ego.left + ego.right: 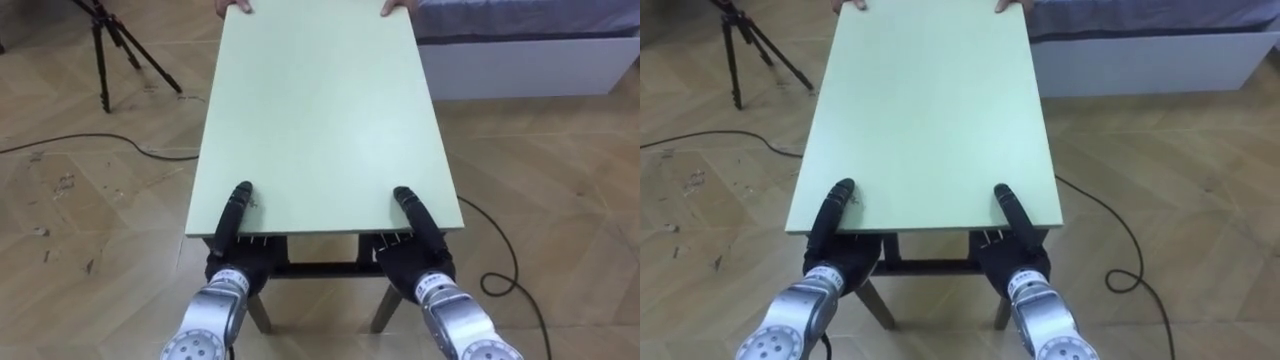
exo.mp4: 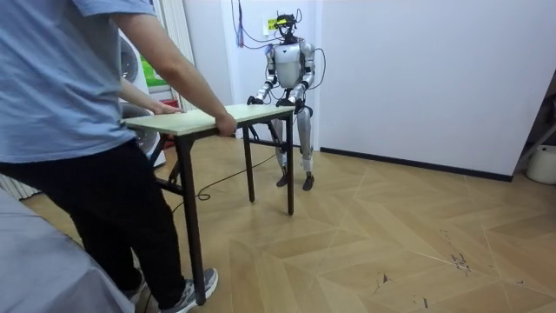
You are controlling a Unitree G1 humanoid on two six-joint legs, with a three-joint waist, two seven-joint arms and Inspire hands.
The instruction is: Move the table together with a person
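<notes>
Table: legs and frame mostly hidden beneath top. Left hand, 7 o'clock, and right hand, 5 o'clock: grasp under near edge hidden by tabletop. Person's hand, 11 o'clock, and second hand, 1 o'clock: cut by upper edge, tips alone visible. Tripod, 10 o'clock: head cut off. Bed, 2 o'clock: cut by upper and right edges. Room view: person, 9 o'clock, cropped above shoulders; robot's hands too small to resolve.

No writing, label, number or sign is legible. A green patch at about ten o'clock in the room view is too small to read.
</notes>
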